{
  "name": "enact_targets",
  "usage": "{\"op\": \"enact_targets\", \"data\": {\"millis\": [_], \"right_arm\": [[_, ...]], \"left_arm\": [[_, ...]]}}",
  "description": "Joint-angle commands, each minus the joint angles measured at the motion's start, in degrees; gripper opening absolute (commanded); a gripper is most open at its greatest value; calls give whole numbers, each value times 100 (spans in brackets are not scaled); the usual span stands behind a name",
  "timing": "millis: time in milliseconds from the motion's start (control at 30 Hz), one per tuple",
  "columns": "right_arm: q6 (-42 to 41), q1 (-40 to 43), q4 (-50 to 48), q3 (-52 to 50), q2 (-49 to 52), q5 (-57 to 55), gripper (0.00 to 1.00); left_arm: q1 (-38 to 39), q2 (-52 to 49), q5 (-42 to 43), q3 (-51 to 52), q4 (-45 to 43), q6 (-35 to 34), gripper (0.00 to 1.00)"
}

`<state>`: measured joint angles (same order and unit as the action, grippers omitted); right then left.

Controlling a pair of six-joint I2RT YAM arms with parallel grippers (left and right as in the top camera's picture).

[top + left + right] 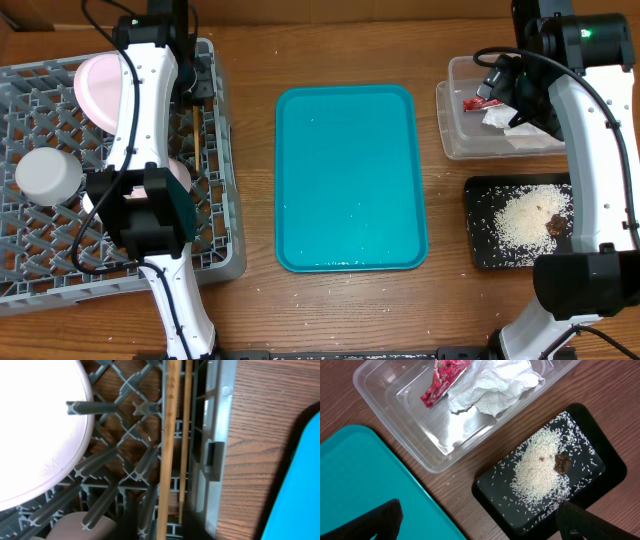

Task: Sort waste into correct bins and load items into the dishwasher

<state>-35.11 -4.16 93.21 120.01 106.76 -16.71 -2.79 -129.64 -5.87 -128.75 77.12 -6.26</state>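
The grey dish rack (60,255) at the left holds the pale pink plate (100,88), a white round piece (48,175) and the wooden chopsticks (197,150), which lie along its right wall. In the left wrist view the chopsticks (167,450) run between my left gripper's (162,532) parted dark fingers, next to the plate (35,435). My left gripper (195,90) is over the rack. My right gripper (482,525) is wide open and empty above the table. The clear tub (385,397) holds the red wrapper (442,382) and the napkin (490,385). The black tray (590,445) holds rice (537,467) and a brown scrap (561,463).
The teal serving tray (350,180) lies in the middle of the table, with nothing on it. The clear tub (460,130) and black tray (480,225) sit at the right edge under the right arm (590,120). A pale rounded piece (67,527) sits low in the rack.
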Motion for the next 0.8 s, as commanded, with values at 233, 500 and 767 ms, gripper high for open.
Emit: {"op": "enact_targets", "data": {"millis": [233,500,767], "right_arm": [[48,7,-9,114,-131,-15,100],[46,7,-9,114,-131,-13,100],[46,7,-9,114,-131,-15,100]], "left_arm": [[-48,151,1556,39,129,140,76],[173,151,2201,48,291,125,57],[599,151,2472,48,671,26,4]]}}
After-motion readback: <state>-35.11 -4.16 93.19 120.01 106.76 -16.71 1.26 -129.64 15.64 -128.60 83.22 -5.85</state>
